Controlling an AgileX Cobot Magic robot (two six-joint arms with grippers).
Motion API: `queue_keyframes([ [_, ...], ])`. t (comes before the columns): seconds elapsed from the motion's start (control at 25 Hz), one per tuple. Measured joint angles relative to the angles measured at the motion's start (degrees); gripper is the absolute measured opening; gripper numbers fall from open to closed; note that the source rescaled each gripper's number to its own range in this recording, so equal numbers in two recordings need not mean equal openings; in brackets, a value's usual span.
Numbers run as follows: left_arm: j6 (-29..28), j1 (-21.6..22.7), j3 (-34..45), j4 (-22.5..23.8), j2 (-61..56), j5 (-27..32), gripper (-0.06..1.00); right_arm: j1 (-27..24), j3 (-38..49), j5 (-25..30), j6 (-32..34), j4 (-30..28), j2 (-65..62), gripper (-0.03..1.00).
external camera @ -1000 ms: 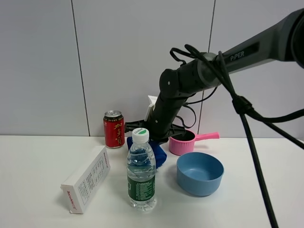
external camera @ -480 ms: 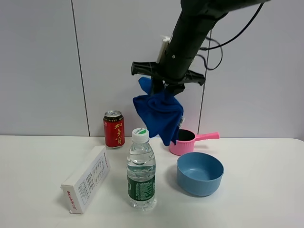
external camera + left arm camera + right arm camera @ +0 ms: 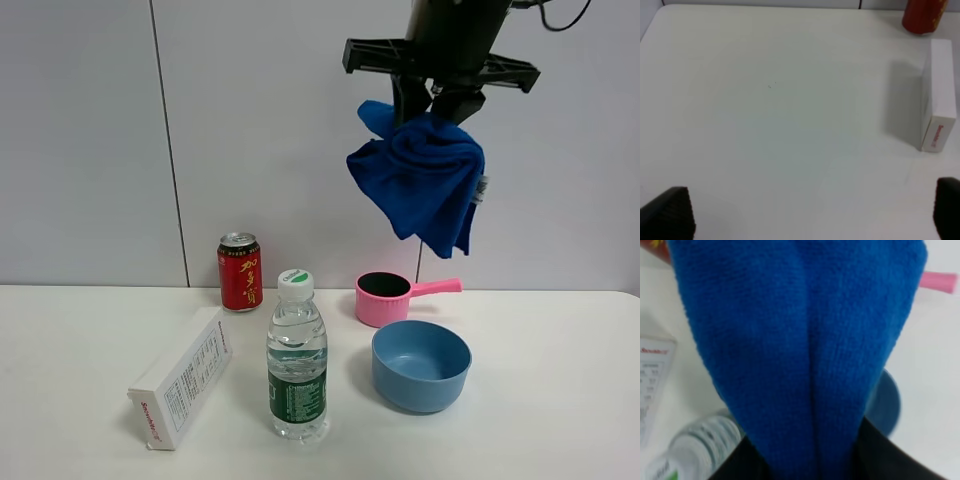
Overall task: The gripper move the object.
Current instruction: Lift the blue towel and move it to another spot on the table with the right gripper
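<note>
My right gripper [image 3: 437, 103] is shut on a blue cloth [image 3: 421, 180] and holds it high in the air, above the pink pot [image 3: 385, 299] and the blue bowl [image 3: 421, 365]. The cloth hangs down in folds and fills the right wrist view [image 3: 800, 340]. My left gripper [image 3: 810, 212] is open; only its two dark fingertips [image 3: 670, 212] show at the picture's edge, over bare table, apart from the white box [image 3: 938, 95]. The left arm is out of the exterior view.
On the white table [image 3: 80, 350] stand a red can [image 3: 240, 271], a water bottle [image 3: 297, 360] and a white box [image 3: 183, 376] lying on its side. The red can [image 3: 924, 15] also shows in the left wrist view. A grey wall is behind.
My right gripper has lifted the blue cloth from the table behind the bottle, up high and to the right. The other objects have not moved.
</note>
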Motion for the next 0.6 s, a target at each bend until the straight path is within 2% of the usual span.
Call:
queue_keyframes([
  [0.16,0.0,0.0,0.0,0.0,0.0,0.0,1.00,-0.8,0.1,2.0,0.8,-2.6,-2.0,0.00],
  [0.28,0.0,0.0,0.0,0.0,0.0,0.0,1.00,-3.6,2.0,1.9,1.4,-2.7,-3.7,0.00],
  [0.6,0.0,0.0,0.0,0.0,0.0,0.0,1.00,-11.9,14.8,2.0,1.4,-2.1,-8.8,0.00],
])
